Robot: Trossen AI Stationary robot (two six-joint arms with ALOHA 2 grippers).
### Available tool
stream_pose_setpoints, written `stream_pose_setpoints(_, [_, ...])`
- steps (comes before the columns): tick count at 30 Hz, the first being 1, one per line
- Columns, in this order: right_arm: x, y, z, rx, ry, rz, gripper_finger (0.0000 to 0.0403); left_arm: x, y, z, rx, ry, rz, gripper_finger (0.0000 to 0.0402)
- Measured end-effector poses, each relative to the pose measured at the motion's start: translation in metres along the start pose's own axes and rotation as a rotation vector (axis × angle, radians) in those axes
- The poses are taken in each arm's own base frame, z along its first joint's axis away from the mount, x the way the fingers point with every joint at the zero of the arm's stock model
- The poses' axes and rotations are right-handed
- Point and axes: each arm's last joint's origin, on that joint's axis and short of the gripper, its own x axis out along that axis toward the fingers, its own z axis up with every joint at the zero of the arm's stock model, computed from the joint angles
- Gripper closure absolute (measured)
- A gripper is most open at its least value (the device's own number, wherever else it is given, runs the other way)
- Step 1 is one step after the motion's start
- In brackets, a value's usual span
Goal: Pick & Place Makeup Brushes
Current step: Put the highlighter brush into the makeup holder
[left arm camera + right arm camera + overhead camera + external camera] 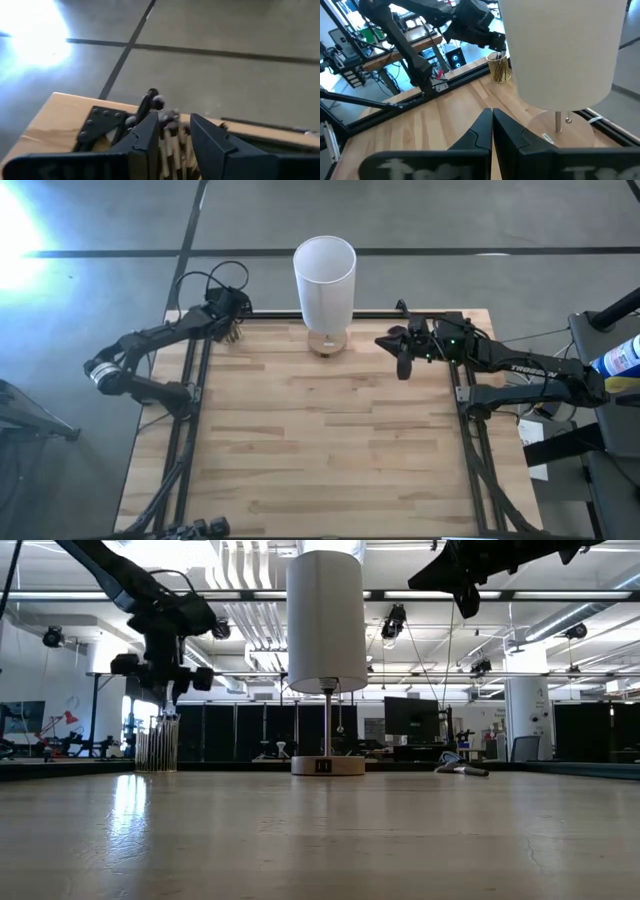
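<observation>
The makeup brushes (157, 743) stand upright in a small gold cup (499, 69) at the table's far left corner, seen also in the high view as the brushes (232, 334). My left gripper (175, 120) is open and hangs just above them, pointing down, and the brush heads (170, 131) show between its two fingers. In the low view the left gripper (168, 698) ends right over the brush tips. My right gripper (492, 120) is shut and holds nothing. It is raised above the table at the right gripper (403, 358), to the right of the lamp.
A tall white cylinder lamp (324, 275) stands on a round wooden base (327, 765) at the middle of the far edge, between the two arms. The wooden table (320, 450) lies bare toward the near edge. Black frame rails (190, 430) run along both sides.
</observation>
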Motion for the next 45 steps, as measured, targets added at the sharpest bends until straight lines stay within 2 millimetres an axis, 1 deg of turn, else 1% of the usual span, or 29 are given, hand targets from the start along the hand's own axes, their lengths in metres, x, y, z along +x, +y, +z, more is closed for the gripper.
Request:
stream_pose_setpoints(4, [0.002,-0.003,0.000,0.001,-0.007,-0.052,0.0394,-0.014,0.010,0.010,0.048,0.021,-0.013,0.0294])
stream_pose_setpoints(6, [0.004,-0.006,-0.002,0.004,-0.002,-0.093,0.0394,-0.023,0.014,0.017,0.068,0.034,-0.076,0.0294])
stream_pose_setpoints(8, [0.007,-0.011,-0.005,0.006,0.025,-0.143,0.0394,-0.032,0.018,0.021,0.076,0.049,-0.169,0.0298])
stream_pose_setpoints(11, [0.010,-0.019,-0.013,0.025,0.096,-0.243,0.0394,-0.047,0.019,0.027,0.070,0.051,-0.352,0.0313])
stream_pose_setpoints(16, [0.006,-0.037,-0.023,0.147,0.182,-0.452,0.0394,-0.068,0.013,0.025,0.114,0.024,-0.683,0.0346])
stream_pose_setpoints(19, [0.000,-0.053,-0.028,0.249,0.230,-0.558,0.0394,-0.078,0.005,0.018,0.100,-0.025,-0.884,0.0365])
stream_pose_setpoints(22, [0.000,-0.074,-0.032,0.345,0.282,-0.638,0.0394,-0.085,-0.004,0.004,0.089,-0.066,-1.064,0.0382])
stream_pose_setpoints(26, [0.014,-0.108,-0.040,0.468,0.358,-0.630,0.0394,-0.090,-0.010,-0.021,0.017,-0.090,-1.222,0.0399])
stream_pose_setpoints(29, [0.023,-0.134,-0.053,0.534,0.429,-0.695,0.0390,-0.093,-0.009,-0.040,-0.046,-0.105,-1.305,0.0400])
stream_pose_setpoints(32, [0.032,-0.156,-0.061,0.585,0.488,-0.739,0.0371,-0.094,-0.006,-0.055,-0.123,-0.084,-1.344,0.0400])
stream_pose_setpoints(36, [0.044,-0.180,-0.072,0.639,0.573,-0.799,0.0325,-0.094,-0.003,-0.069,-0.152,-0.041,-1.341,0.0400])
stream_pose_setpoints(41, [0.060,-0.202,-0.073,0.660,0.661,-0.868,0.0258,-0.100,-0.003,-0.073,-0.144,-0.033,-1.365,0.0400])
stream_pose_setpoints(45, [0.074,-0.215,-0.069,0.594,0.714,-0.968,0.0203,-0.101,-0.003,-0.073,-0.144,-0.030,-1.370,0.0400])
